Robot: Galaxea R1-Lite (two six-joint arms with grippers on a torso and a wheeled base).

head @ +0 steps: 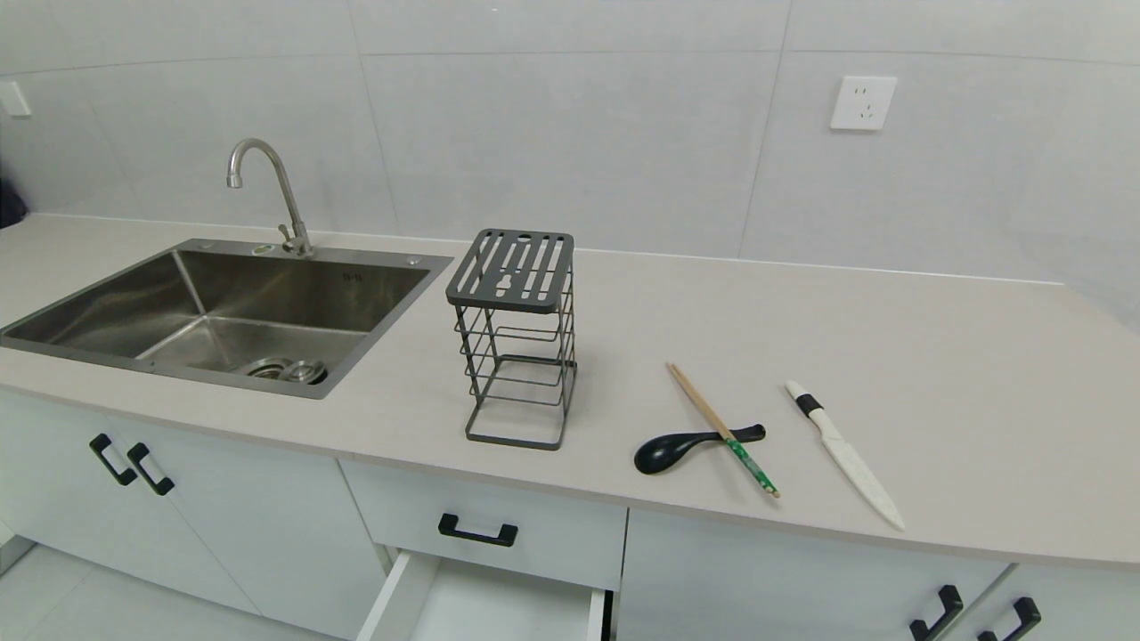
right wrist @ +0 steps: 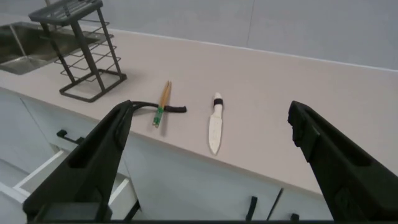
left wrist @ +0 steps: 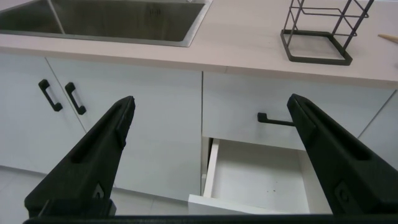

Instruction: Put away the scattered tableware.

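A black spoon (head: pixel 677 448) lies on the counter (head: pixel 891 356) near its front edge, with a pair of wooden chopsticks (head: pixel 720 426) with green tips crossed over its handle. A white knife (head: pixel 843 453) with a black band lies to their right. A dark wire rack (head: pixel 517 343) with a slotted top stands left of them. Off the counter's front, my right gripper (right wrist: pixel 211 118) is open, facing the chopsticks (right wrist: pixel 162 102) and knife (right wrist: pixel 216 122). My left gripper (left wrist: pixel 211 112) is open too, in front of the cabinets below the rack (left wrist: pixel 323 31).
A steel sink (head: pixel 214 312) with a tap (head: pixel 272 191) is set into the counter's left part. Below the rack, a lower white drawer (head: pixel 485 605) is pulled out, under a shut drawer with a black handle (head: pixel 477 531). A wall socket (head: pixel 862 102) is at back right.
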